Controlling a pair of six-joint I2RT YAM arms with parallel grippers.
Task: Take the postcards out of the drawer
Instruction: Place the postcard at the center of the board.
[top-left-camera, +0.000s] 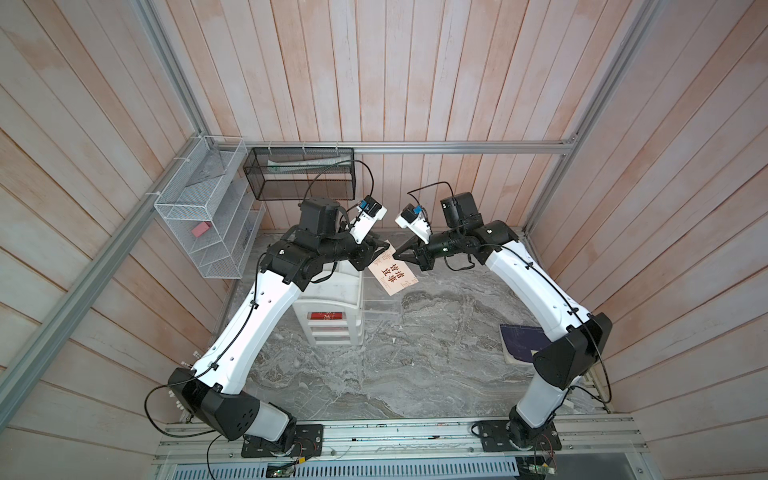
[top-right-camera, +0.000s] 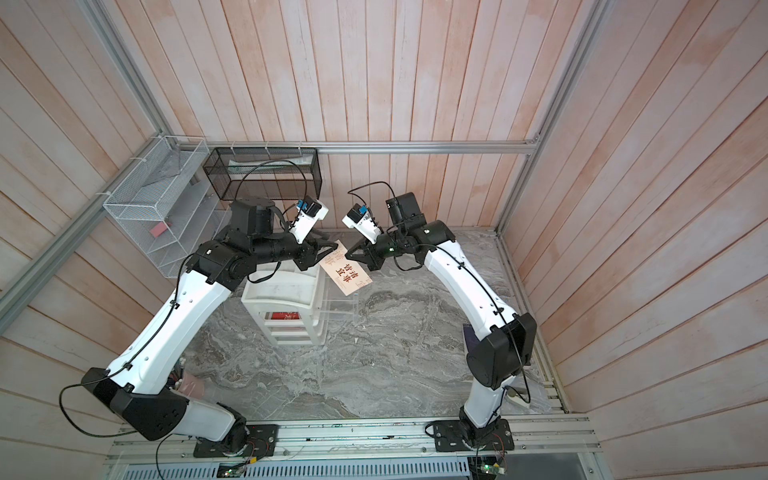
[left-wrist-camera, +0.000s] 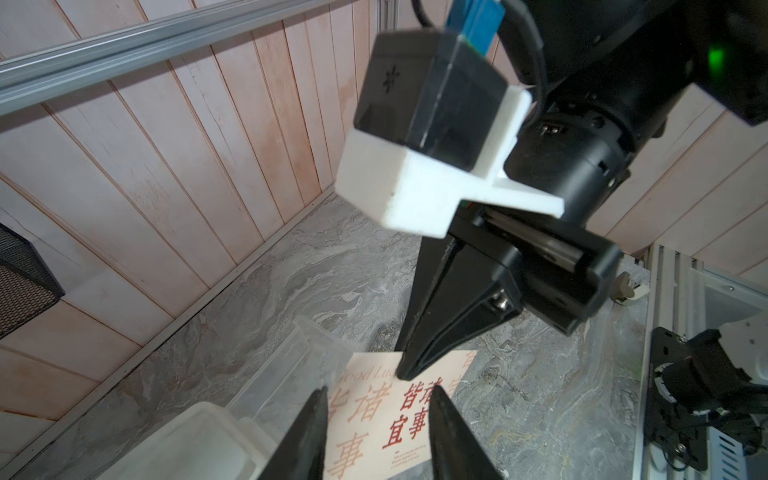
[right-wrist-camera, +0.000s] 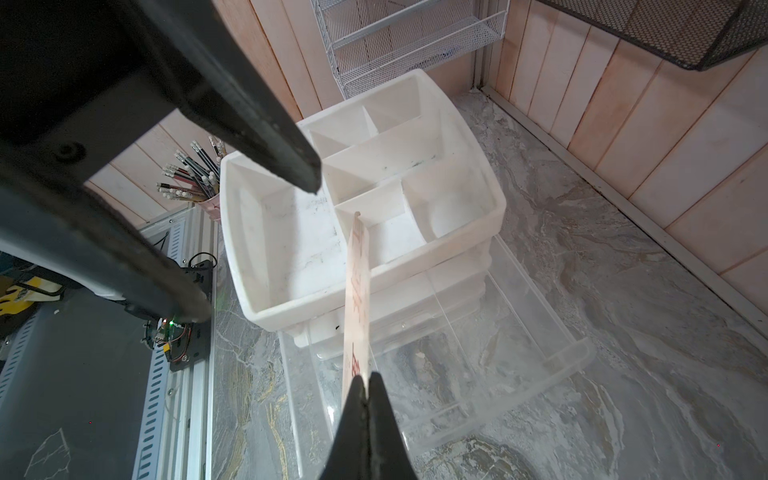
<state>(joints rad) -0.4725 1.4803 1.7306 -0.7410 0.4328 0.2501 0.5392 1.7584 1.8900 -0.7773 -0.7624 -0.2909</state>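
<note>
My right gripper (right-wrist-camera: 368, 379) is shut on the edge of a cream postcard (top-left-camera: 392, 275) with dark red and faded orange characters and holds it in the air above the pulled-out clear drawer (right-wrist-camera: 519, 353). My left gripper (left-wrist-camera: 380, 390) is open, facing the right one; its fingers (left-wrist-camera: 309, 432) stand on either side of the postcard (left-wrist-camera: 370, 419) with gaps showing. In both top views the two grippers meet over the white organizer's right side (top-left-camera: 328, 291). A red card (top-left-camera: 326, 316) shows through the front of the organizer. The drawer's visible compartments look empty.
A dark navy booklet (top-left-camera: 521, 340) lies on the marble table under the right arm. A white wire rack (top-left-camera: 203, 216) and a black mesh basket (top-left-camera: 299, 174) hang on the back-left walls. A cup of pencils (right-wrist-camera: 199, 178) stands at the front left of the table.
</note>
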